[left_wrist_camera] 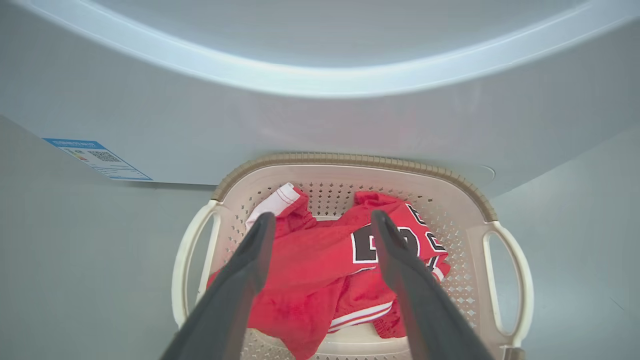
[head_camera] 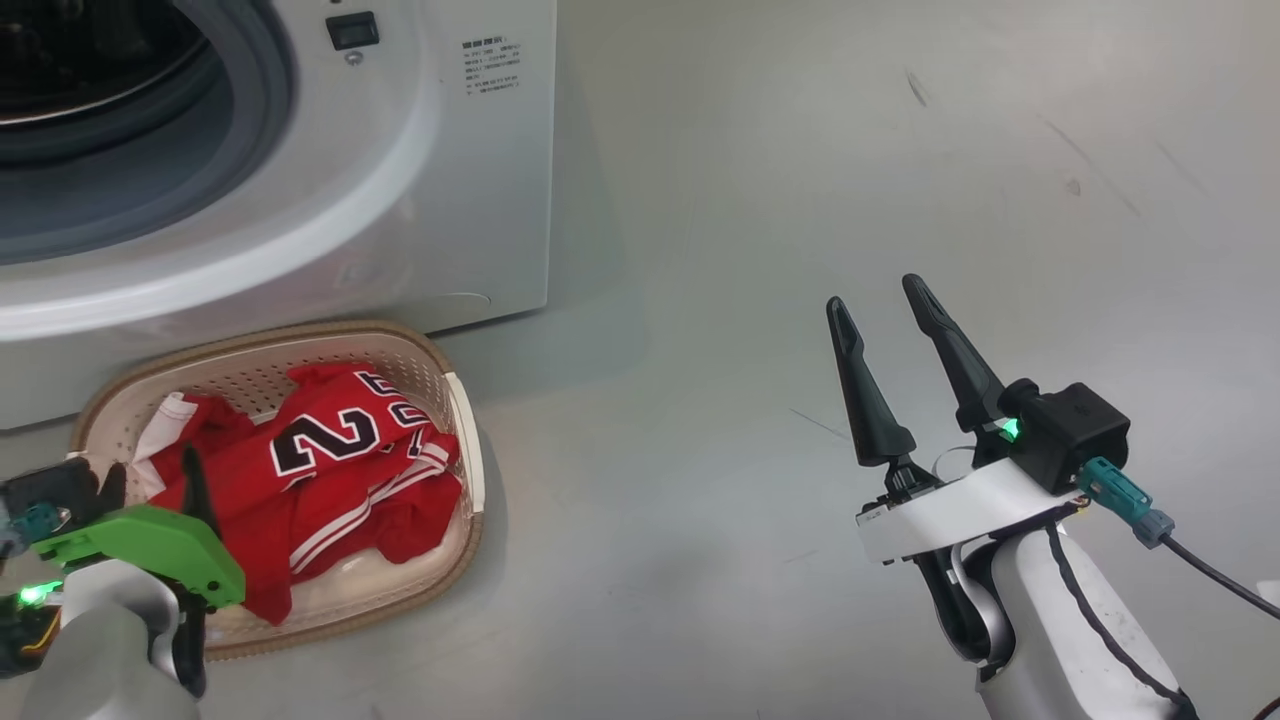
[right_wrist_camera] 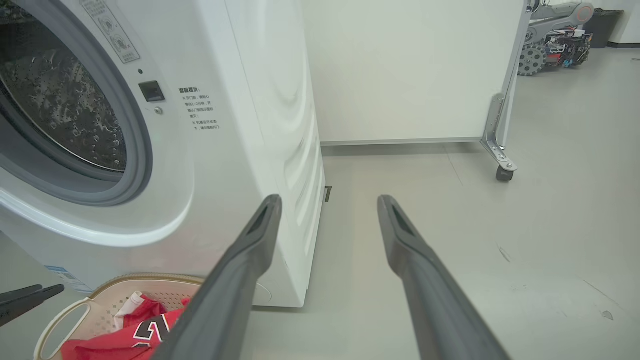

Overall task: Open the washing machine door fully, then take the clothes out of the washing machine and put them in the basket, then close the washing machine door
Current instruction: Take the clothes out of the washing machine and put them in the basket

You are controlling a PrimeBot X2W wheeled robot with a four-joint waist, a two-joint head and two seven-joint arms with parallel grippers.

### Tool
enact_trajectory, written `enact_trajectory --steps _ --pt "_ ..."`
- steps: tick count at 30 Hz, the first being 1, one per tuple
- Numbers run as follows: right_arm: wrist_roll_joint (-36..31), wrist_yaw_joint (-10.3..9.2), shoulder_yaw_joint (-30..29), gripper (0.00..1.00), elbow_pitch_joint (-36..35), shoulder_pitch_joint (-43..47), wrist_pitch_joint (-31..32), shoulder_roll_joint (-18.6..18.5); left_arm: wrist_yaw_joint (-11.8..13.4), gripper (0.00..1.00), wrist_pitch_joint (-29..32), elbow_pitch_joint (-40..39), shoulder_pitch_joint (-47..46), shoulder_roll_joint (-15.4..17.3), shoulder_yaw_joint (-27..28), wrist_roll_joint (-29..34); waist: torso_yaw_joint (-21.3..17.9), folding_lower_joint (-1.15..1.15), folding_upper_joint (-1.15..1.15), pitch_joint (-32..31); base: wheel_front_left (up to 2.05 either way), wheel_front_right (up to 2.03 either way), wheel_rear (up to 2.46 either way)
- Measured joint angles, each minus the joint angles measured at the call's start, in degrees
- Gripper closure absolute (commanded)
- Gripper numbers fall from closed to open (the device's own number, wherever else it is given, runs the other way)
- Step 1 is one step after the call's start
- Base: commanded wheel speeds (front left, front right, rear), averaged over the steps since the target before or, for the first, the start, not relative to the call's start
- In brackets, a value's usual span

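The clothes, a red jersey with dark numbers, lie in the cream basket on the floor against the white washing machine. My left gripper hovers above the basket's near side, open, holding nothing. In the left wrist view its fingers straddle the clothes inside the basket, a little above the fabric. My right gripper stands open and empty over bare floor to the right. The right wrist view shows the machine's steel drum uncovered. The washing machine door is out of view.
Open grey floor stretches right of the machine. A white panel on a castered frame stands behind, and a wheeled machine sits at the far back right. A blue label marks the machine's lower front.
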Motion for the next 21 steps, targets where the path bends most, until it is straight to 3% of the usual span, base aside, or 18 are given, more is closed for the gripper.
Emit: enact_trajectory --steps 17,21 --pt "-1.11 0.43 -3.60 0.00 0.76 4.04 0.00 -0.04 -2.59 0.00 -2.31 -9.04 1.60 -3.44 -2.77 1.02 5.37 0.00 0.00 -9.00 0.00 0.00 0.00" --pt "-1.52 0.58 -4.32 0.00 0.75 5.76 0.00 -0.18 -3.26 0.00 -2.30 -18.90 3.43 -3.97 -2.90 1.65 7.12 0.00 0.00 -11.65 0.00 0.00 0.00"
